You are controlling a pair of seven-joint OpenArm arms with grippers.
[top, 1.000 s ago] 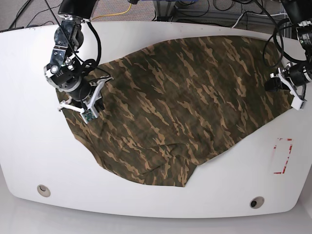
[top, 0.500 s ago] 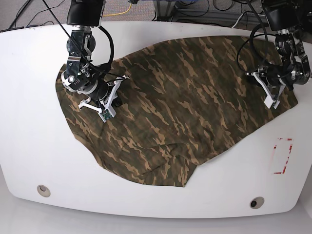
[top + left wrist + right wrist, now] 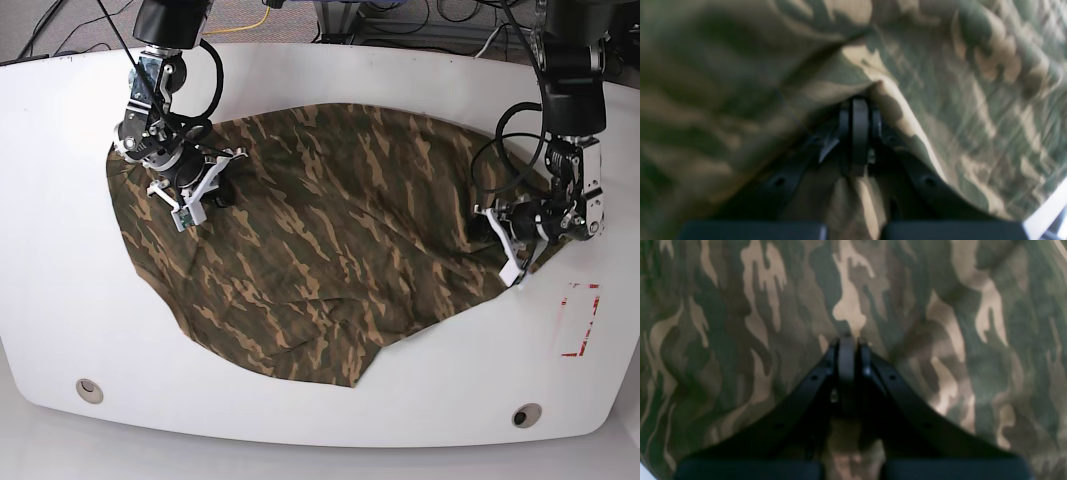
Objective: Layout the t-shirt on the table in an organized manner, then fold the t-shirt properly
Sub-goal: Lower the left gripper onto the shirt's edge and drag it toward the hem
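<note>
Risk: cloth slipping from pinch if arms are pulling apart too hard, fabric bunching again. Left gripper (image 3: pixel 500 255) pinching t-shirt (image 3: pixel 330 240) edge; right gripper (image 3: pixel 190 195) also clamping fold. T-shirt lying crumpled, skewed across middle of table (image 3: pixel 60 300), camouflage print, not yet flat.

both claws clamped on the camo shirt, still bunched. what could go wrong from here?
1. The left claw pinches a thin fold of the t-shirt; it may slip out under tension.
2. The right claw grips only a small bit too, so pulling could stretch the shirt askew.
3. The crumpled near hem may stay folded under on the table.
</note>
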